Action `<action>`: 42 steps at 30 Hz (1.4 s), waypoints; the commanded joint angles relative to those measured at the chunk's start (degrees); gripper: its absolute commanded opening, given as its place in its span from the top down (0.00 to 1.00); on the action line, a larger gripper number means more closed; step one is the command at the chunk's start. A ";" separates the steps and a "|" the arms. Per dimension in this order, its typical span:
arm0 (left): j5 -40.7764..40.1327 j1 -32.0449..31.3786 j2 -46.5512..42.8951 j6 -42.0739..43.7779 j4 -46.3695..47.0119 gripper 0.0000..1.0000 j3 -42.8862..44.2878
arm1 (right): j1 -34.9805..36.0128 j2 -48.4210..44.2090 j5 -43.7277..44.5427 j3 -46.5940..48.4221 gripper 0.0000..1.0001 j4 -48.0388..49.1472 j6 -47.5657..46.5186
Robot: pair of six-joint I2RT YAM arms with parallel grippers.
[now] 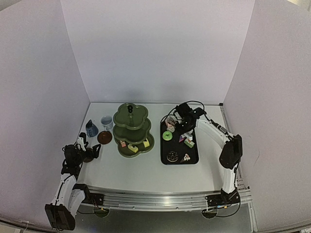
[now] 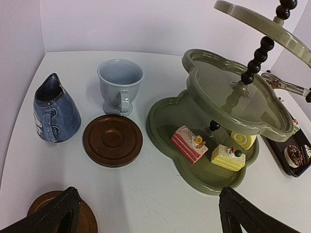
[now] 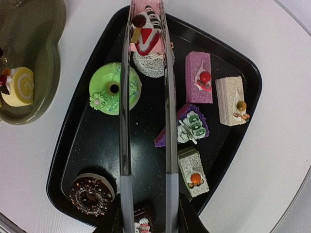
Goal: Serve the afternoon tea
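White counter [image 1: 146,170], boxed by pale walls [image 1: 155,48] on three sides. Olive-green three-tier stand [image 1: 131,127] mid-counter toward the back edge, with a pink slice [image 2: 189,144], yellow square [image 2: 227,158] and roll [image 2: 243,140] on its bottom tier. Dark-blue jug [image 1: 91,128], pale cup [image 1: 106,121] and brown saucer [image 1: 104,137] by the left edge. Black tray [image 3: 92,145] of cakes toward the right edge. Left end effector [image 2: 149,194] spread wide near a second saucer [image 2: 43,206]. Right end effector [image 3: 150,221] clamped on silver tongs [image 3: 125,121], with tips either side of a pink cake [image 3: 148,41].
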 commanded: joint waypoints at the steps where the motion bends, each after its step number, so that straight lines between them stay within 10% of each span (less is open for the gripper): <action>1: 0.54 0.53 0.46 0.89 0.54 0.00 0.78 | 1.49 -0.70 -0.47 0.53 0.94 7.73 -2.12; 42: 0.75 0.87 1.15 1.50 2.77 0.00 -0.17 | 5.24 7.98 -20.70 4.25 0.97 13.20 5.11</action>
